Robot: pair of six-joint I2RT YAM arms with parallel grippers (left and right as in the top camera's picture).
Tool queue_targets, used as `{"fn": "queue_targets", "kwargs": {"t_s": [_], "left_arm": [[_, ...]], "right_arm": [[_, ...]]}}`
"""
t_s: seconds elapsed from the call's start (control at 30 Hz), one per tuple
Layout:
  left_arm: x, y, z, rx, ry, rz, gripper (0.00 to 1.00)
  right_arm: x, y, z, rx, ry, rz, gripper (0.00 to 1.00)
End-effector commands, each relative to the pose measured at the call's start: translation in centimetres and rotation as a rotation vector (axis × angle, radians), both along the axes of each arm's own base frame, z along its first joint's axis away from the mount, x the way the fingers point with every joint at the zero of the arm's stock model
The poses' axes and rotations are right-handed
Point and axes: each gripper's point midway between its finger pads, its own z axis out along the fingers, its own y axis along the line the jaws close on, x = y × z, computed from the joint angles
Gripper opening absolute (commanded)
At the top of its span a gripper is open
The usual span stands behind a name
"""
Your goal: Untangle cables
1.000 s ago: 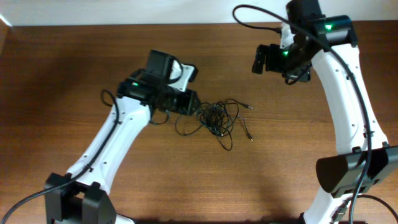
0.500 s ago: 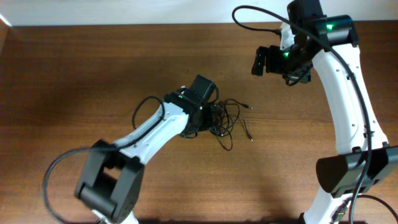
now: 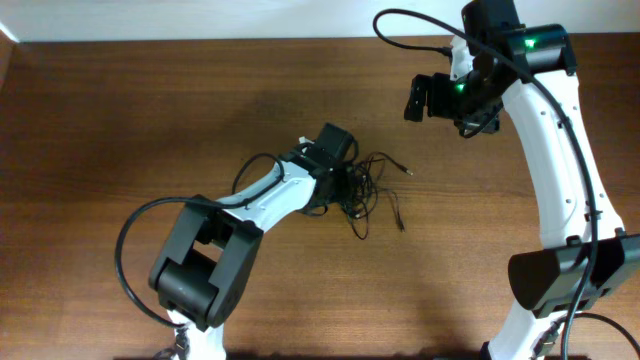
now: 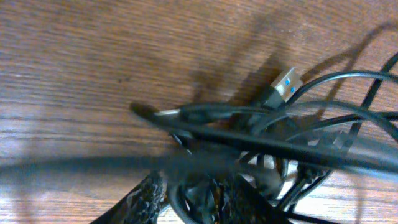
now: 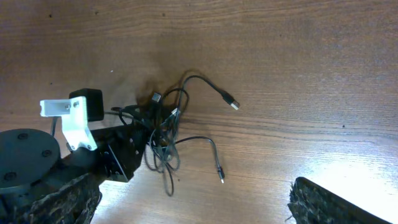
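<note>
1. The worktop [image 3: 120, 120] is brown wood. Its far edge meets a white wall [image 3: 200, 20].
2. The cables [image 3: 368, 190] lie in one small black clump near the middle of the worktop. They are well away from every edge.
3. There is bare wood all around the clump, with a lot of it on the left and on the near side.
4. Two loose ends stick out to the right of the clump. One plug [image 3: 405, 170] points to the far right and the other plug [image 3: 402, 225] lies nearer.
5. The left arm [image 3: 270, 195] reaches in from the near left, low and bent. The left hand [image 3: 343, 190] is right at the left side of the clump.
6. In the left wrist view, the two dark fingers [image 4: 146, 199] are close together with cords running between them. The view is blurry there, so I cannot tell if they squeeze the cords or not.
7. A silver plug with blue inside [image 4: 285, 84] rests on the wood just past those fingers.
8. The right arm [image 3: 560, 170] stands on the right side. The right hand [image 5: 186, 208] is held up high, far from the clump, and looks down at it.
9. Its fingers [image 5: 62, 199] are spread wide apart and hold nothing.
</note>
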Motion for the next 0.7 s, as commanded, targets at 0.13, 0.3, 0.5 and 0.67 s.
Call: {"fn": "queue_targets", "kwargs": {"t_s": [0.13, 0.3, 0.5, 0.67], "left_arm": [[-3.1, -0.2, -4.5, 0.045, 0.139, -0.04, 0.0], [-0.2, 2.1, 3.6, 0.029, 0.079, -0.05, 0.0], [-0.2, 0.6, 18.1, -0.336, -0.019, -0.082, 0.11], [-1.2, 1.4, 22.0, -0.453, -0.035, -0.032, 0.15]], "right_arm": [[-0.1, 0.3, 0.8, 0.006, -0.02, 0.017, 0.99], [-0.3, 1.2, 1.0, 0.049, -0.022, 0.067, 0.99], [-2.5, 7.7, 3.0, 0.3, -0.026, 0.298, 0.99], [-3.4, 12.6, 3.6, 0.33, -0.062, 0.389, 1.0]]}}
